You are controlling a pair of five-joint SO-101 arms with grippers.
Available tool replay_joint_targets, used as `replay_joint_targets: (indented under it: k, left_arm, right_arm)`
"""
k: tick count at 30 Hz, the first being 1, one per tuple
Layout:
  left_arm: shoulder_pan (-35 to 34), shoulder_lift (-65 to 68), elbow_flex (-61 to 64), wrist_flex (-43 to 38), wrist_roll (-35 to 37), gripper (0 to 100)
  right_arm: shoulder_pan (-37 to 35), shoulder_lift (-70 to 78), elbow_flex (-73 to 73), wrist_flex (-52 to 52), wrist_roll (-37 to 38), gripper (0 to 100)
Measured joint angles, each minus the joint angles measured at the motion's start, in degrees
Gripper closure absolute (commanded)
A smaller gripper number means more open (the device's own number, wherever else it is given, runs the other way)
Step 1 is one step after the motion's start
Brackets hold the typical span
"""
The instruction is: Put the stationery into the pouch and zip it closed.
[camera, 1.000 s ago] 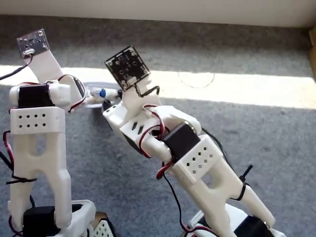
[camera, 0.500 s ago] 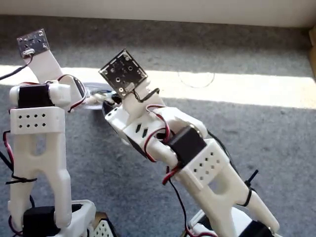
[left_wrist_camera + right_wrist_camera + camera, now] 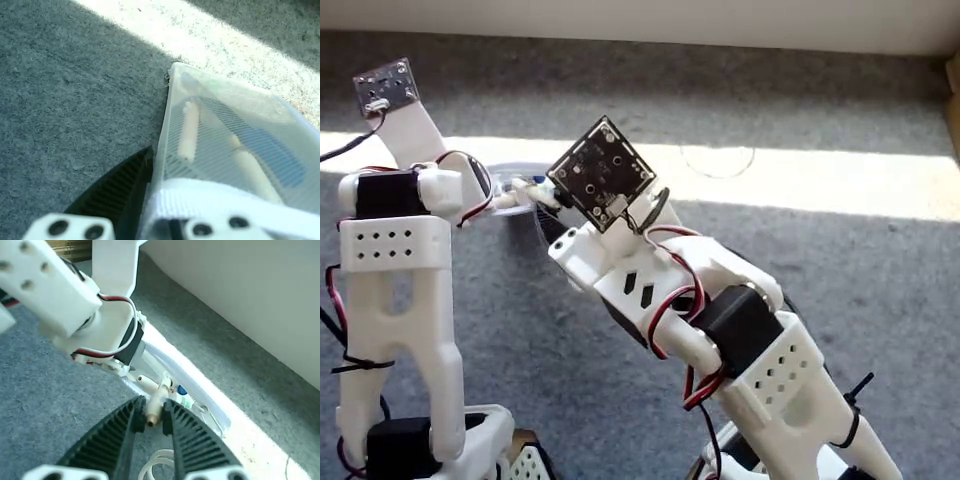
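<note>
The mesh pouch (image 3: 235,150) is see-through, with white and blue stationery (image 3: 189,131) lying inside it. My left gripper (image 3: 152,200) is shut on the pouch's white zip band at one end. In the high view the pouch (image 3: 515,192) is held above the carpet between the two arms, at the left gripper (image 3: 500,198). My right gripper (image 3: 151,417) has its black fingers (image 3: 125,427) shut on a cream, pen-like piece of stationery. Beyond it are the pouch's open rim (image 3: 187,382) and a blue item (image 3: 181,390).
Grey carpet covers the table, with a bright sunlit strip (image 3: 800,180) across it. A thin wire loop (image 3: 718,160) lies in that strip. A pale wall (image 3: 640,20) runs along the back. The left arm's body (image 3: 100,315) stands close to the right gripper.
The right arm's wrist has swung to the right and nearer the front, away from the left gripper. The left arm has kept still. The blue item by the pouch is still in view.
</note>
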Motion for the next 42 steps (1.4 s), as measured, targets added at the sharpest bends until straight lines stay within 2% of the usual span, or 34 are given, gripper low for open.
replay_joint_targets:
  k: [8,22,29,35,42]
  left_arm:
    - [0.0,0.0,0.0,0.0,0.0,96]
    - [0.0,0.0,0.0,-0.2,0.0,96]
    - [0.0,0.0,0.0,-0.2,0.0,96]
    - [0.0,0.0,0.0,-0.2,0.0,96]
    - [0.0,0.0,0.0,-0.2,0.0,96]
  right_arm:
    - [0.1,0.5,-4.0,3.5,0.0,98.7]
    - [2.4,17.6,-32.4,23.1,0.0,98.6]
    - [2.4,25.8,-42.9,30.1,3.1,98.5]
    - [2.4,30.2,-46.4,35.3,3.3,98.3]
    - [2.4,31.0,-46.4,35.8,5.8,98.3]
